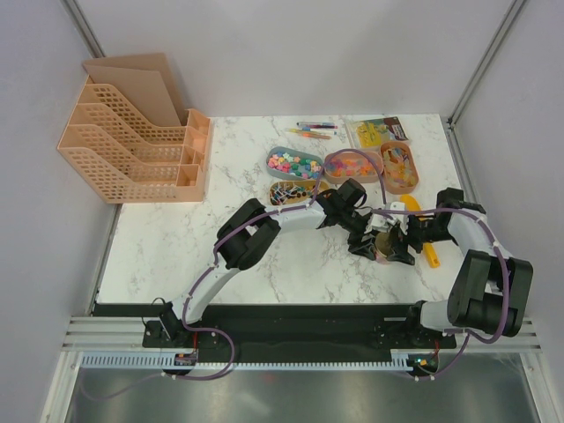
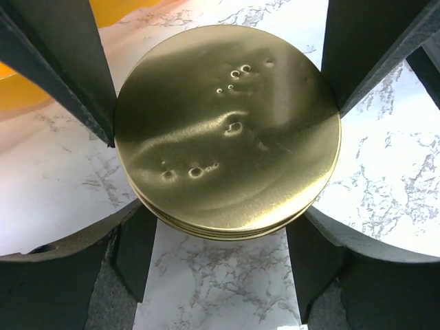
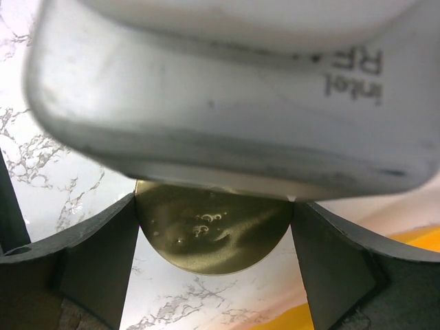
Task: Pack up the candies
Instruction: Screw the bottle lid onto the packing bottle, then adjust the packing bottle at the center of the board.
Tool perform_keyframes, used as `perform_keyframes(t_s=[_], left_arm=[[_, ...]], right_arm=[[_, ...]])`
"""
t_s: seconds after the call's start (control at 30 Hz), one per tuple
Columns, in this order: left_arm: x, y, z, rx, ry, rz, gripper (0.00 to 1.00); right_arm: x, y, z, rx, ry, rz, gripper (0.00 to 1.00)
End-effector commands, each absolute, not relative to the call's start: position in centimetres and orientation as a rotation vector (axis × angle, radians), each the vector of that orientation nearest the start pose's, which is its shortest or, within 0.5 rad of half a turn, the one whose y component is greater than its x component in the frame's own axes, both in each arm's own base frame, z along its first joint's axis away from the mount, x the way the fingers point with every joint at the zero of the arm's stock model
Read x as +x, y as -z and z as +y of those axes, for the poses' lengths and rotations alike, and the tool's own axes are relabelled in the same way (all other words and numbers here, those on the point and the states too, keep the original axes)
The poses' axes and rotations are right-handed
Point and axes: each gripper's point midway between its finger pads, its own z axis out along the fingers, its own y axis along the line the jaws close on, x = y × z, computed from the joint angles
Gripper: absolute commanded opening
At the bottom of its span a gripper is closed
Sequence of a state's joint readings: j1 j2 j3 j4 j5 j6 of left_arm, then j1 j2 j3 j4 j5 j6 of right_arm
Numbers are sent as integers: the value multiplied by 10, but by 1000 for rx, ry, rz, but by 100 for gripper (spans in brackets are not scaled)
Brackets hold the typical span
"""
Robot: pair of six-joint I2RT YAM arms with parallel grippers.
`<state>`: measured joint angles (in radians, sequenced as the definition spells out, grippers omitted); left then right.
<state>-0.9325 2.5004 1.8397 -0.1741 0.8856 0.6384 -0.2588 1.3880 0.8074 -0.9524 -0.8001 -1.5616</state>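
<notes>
The candies lie in oval trays at the back: mixed bright ones (image 1: pixel 293 164), pink-orange ones (image 1: pixel 352 163), more in an orange tray (image 1: pixel 398 166), and dark wrapped ones (image 1: pixel 286 192). A gold-lidded jar (image 1: pixel 385 243) stands on the marble in front of them, with its lid (image 2: pixel 227 130) filling the left wrist view. My left gripper (image 1: pixel 368 238) reaches down over the jar, and its fingers (image 2: pixel 82 75) press on both sides. From the right, my right gripper (image 1: pixel 404 240) has its fingers (image 3: pixel 96 254) against the lid (image 3: pixel 213 237) on both sides. No candy shows near the jar.
A yellow-orange scoop (image 1: pixel 431 256) lies just right of the jar, under the right arm. Thin pens (image 1: pixel 315 130) and a clear packet (image 1: pixel 377 130) sit at the back edge. A peach file organizer (image 1: pixel 132 141) stands at the back left. The left wrist camera housing (image 3: pixel 227 89) hangs over the lid.
</notes>
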Motion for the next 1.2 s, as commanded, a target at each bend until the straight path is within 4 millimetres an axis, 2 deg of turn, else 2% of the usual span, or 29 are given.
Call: perform_keyframes(t_s=[0.0, 0.1, 0.3, 0.43, 0.5, 0.53, 0.6, 0.63, 0.7, 0.73, 0.87, 1.0, 1.1, 1.17], left_arm=[[146, 224, -261, 2096, 565, 2881, 6], [146, 224, -261, 2096, 565, 2881, 6], [147, 224, -260, 2099, 548, 2880, 7], [151, 225, -261, 2103, 503, 2868, 19], [151, 223, -263, 2106, 505, 2861, 36], [152, 222, -264, 2106, 510, 2854, 49], [153, 221, -267, 2112, 510, 2835, 60], [153, 220, -267, 2115, 509, 2829, 71], [156, 215, -272, 2105, 526, 2804, 82], [155, 213, -272, 2114, 542, 2793, 100], [159, 207, -279, 2109, 535, 2742, 100], [178, 228, -263, 2083, 290, 2755, 100], [182, 237, -254, 2053, 175, 2791, 100], [181, 237, -251, 2013, 161, 2828, 100]], right_arm=[[184, -30, 28, -1415, -705, 2232, 34], [184, -27, 27, -1395, -692, 2251, 31], [185, -28, 27, -1393, -684, 2249, 32], [186, -30, 28, -1399, -684, 2236, 34], [187, -32, 29, -1410, -693, 2217, 36], [191, -35, 29, -1413, -685, 2204, 36], [193, -37, 30, -1419, -692, 2187, 37], [197, -40, 30, -1422, -687, 2176, 38], [197, -43, 31, -1430, -717, 2169, 40], [201, -48, 32, -1451, -716, 2136, 41], [201, -55, 36, -1447, -795, 2128, 42], [205, -57, 36, -1473, -797, 2103, 42], [207, -56, 33, -1493, -786, 2099, 42], [210, -55, 29, -1517, -762, 2097, 42]])
